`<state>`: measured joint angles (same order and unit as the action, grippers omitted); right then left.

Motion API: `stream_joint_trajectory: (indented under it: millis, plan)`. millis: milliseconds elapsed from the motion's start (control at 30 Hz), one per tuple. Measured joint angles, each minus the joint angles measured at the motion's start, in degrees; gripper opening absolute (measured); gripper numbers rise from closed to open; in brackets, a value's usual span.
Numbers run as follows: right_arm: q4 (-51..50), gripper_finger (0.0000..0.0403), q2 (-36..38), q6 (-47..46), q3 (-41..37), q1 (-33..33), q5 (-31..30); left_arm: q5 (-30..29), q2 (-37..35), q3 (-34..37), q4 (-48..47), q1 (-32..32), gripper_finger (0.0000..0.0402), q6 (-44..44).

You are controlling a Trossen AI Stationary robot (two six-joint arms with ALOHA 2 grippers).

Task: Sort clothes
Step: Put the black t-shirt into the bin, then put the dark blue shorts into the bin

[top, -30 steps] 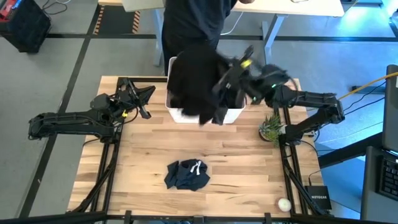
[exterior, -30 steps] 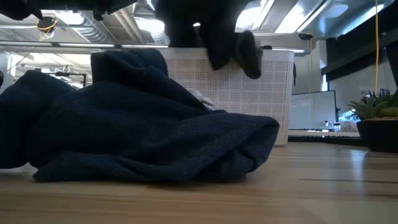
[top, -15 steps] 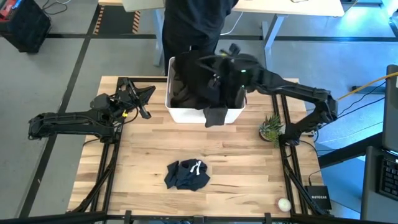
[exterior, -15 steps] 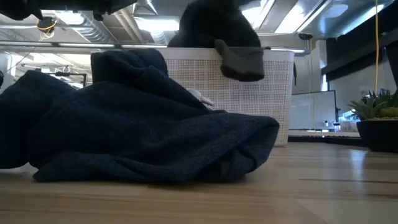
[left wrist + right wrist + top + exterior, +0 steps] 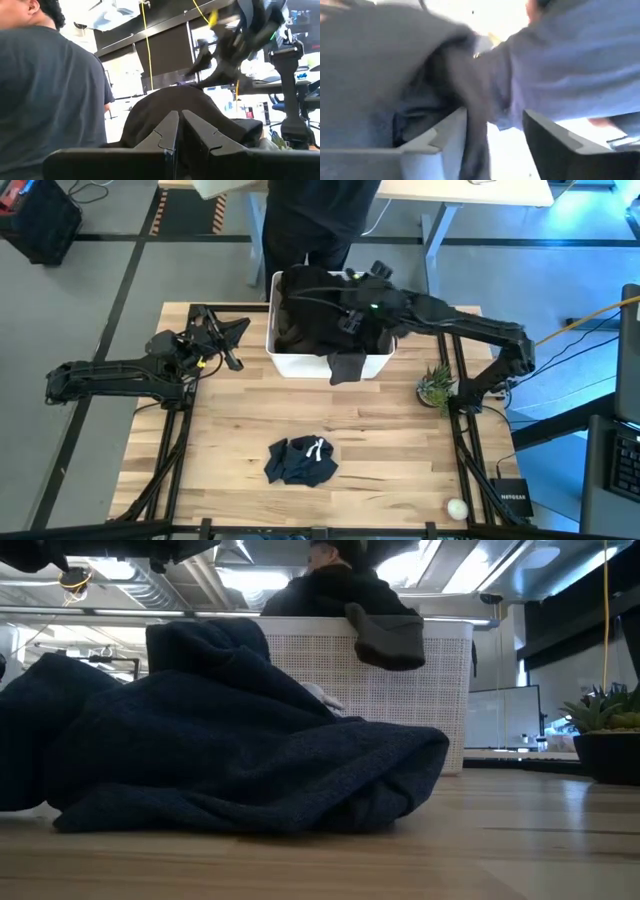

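Observation:
A white bin (image 5: 300,366) stands at the table's far middle, heaped with dark garments (image 5: 305,310). One dark piece hangs over the bin's near rim (image 5: 347,367), also seen in the low view (image 5: 388,638). My right gripper (image 5: 345,315) is low over the bin's heap, fingers apart, with a strip of dark cloth (image 5: 476,135) between them. A small navy garment with a white drawstring (image 5: 300,461) lies crumpled on the table's near middle and fills the low view (image 5: 220,750). My left gripper (image 5: 235,332) waits shut and empty left of the bin. My right gripper's fingers stand apart over the heap in the bin, with a strip of dark cloth (image 5: 476,135) between them. I cannot tell whether they touch it.
A person in a dark shirt (image 5: 310,220) stands right behind the bin at the table's far edge. A small potted plant (image 5: 437,385) stands right of the bin. A white ball (image 5: 457,507) lies at the near right corner. Bare wood lies around the navy garment.
My right gripper has gone from the bin's right side toward the left and down over the bin with a large black garment. The garment, first hanging high across the bin, has sunk into it. One part has stayed draped over the near rim.

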<state>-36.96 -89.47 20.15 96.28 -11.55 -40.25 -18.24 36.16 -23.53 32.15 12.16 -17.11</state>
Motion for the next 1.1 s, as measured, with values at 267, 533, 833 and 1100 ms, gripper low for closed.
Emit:
stream_joint_trajectory:
  millis: [267,533,833,1100]
  plan:
    - [-11.81,0.0269,0.44,-8.29,9.87,13.39,12.81,0.0,-0.02,0.0,-0.25,0.0,0.0017,1.48]
    - [-3.76,0.0265,-2.39,-16.28,-5.39,24.98,33.23,0.0,-0.02,0.0,-4.07,-0.04,0.0017,6.72]
    - [15.75,0.0264,-13.56,-21.29,-19.81,32.34,33.49,0.0,-0.02,0.0,-6.37,-0.15,0.0017,16.69]
    - [23.74,0.0264,-24.65,-21.12,-19.57,32.86,37.84,0.0,-0.02,0.0,-7.69,-0.11,0.0017,22.04]
